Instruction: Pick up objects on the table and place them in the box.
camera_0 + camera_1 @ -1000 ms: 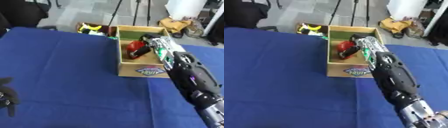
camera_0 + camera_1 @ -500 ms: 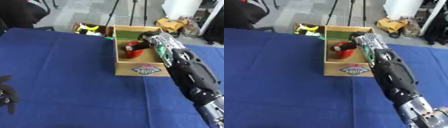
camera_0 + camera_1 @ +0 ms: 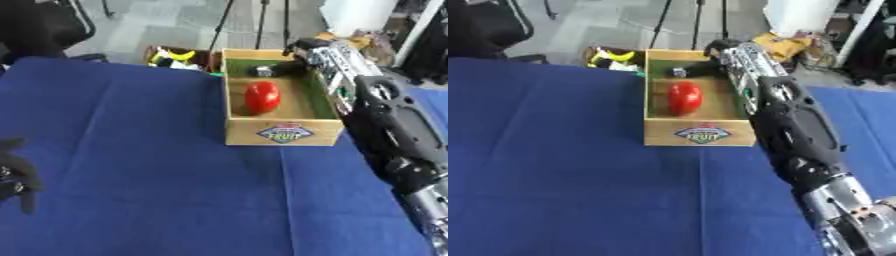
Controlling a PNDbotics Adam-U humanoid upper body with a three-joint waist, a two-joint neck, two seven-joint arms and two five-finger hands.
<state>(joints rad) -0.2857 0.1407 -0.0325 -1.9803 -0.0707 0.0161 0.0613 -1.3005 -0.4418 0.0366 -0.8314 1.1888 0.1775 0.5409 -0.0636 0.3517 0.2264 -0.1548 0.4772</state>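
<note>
The wooden box (image 3: 282, 132) is sitting near the far edge of the table (image 3: 131, 165), its labelled front wall facing the camera and its right wall lying just beside the robot's right arm. To the box's left and in front of it, the blue cloth is stretching out as 1 wide open area, with a few soft folds running across it. Inside the box, a red rounded object (image 3: 262, 96) is lying on the floor of the box near the middle, and a dark and pale finger of the right hand is showing near the far wall. Beyond the far edge of the table, a yellow and green bundle (image 3: 171, 56) is sitting on the grey floor, with tripod legs standing behind it. The right hand (image 3: 308, 49) is reaching over the box's far right corner, the forearm running along the right wall; its fingers are pointing away from the camera and are too blurred to tell whether they are open or curled, or holding anything. The left hand (image 3: 12, 175) is resting at the lower left edge of the left eye view, dark fingers hanging relaxed and empty.
</note>
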